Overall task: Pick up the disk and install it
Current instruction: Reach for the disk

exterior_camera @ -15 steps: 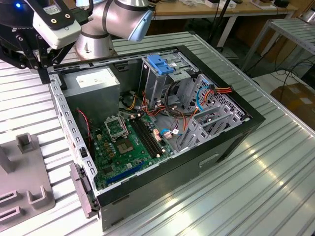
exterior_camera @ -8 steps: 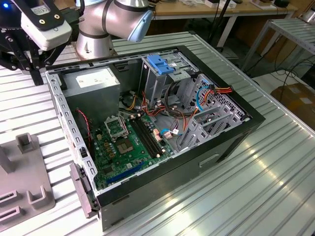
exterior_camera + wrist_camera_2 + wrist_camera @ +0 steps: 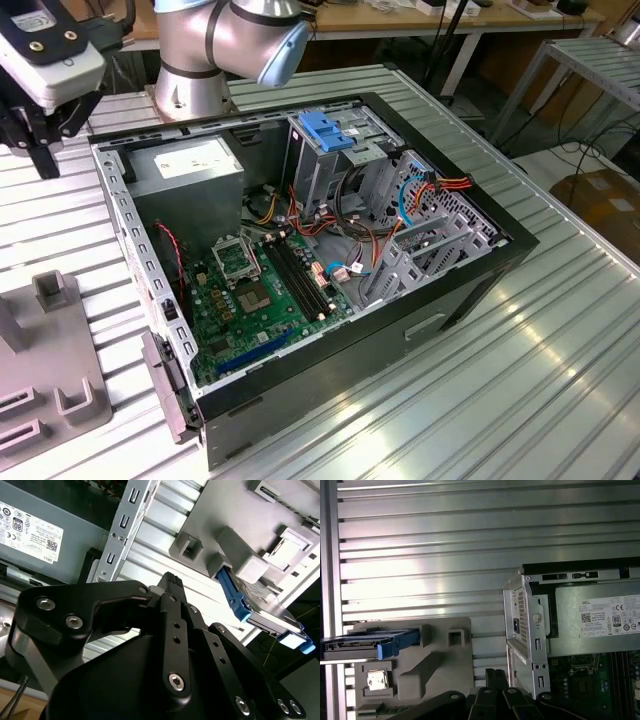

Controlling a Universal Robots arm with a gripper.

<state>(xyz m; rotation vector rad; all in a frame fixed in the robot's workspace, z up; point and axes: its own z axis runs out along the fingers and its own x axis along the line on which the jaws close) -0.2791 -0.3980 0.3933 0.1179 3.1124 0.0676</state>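
the gripper (image 3: 171,580) hangs over the ribbed table (image 3: 470,540), above the strip between the open computer case (image 3: 350,385) and a grey holder (image 3: 235,520). its jaws look pressed together, with nothing between them. the disk (image 3: 262,611) is well apart from the jaws, off to one side and beyond their tips. it stands on edge in a slot of the holder, with blue rails along its edges. on the other side of the jaws, and much nearer, runs the case's perforated metal rim (image 3: 122,535), with the grey power supply (image 3: 35,525) just behind it.

judging from this, the pick has not begun.

several things could go wrong from here:
- with the jaws together, a descent onto the disk would knock or tip it in its slot rather than take it.
- the holder's raised blocks sit tight against the disk, so jaws that come in off-centre could land on a block or catch only a blue rail, and the disk could twist or slip.
- the case rim is close enough to the jaws that a careless sideways move could clip it.
- inside the case, loose cables (image 3: 440,186) lie beside the drive cage (image 3: 310,170) and could snag the disk going in.
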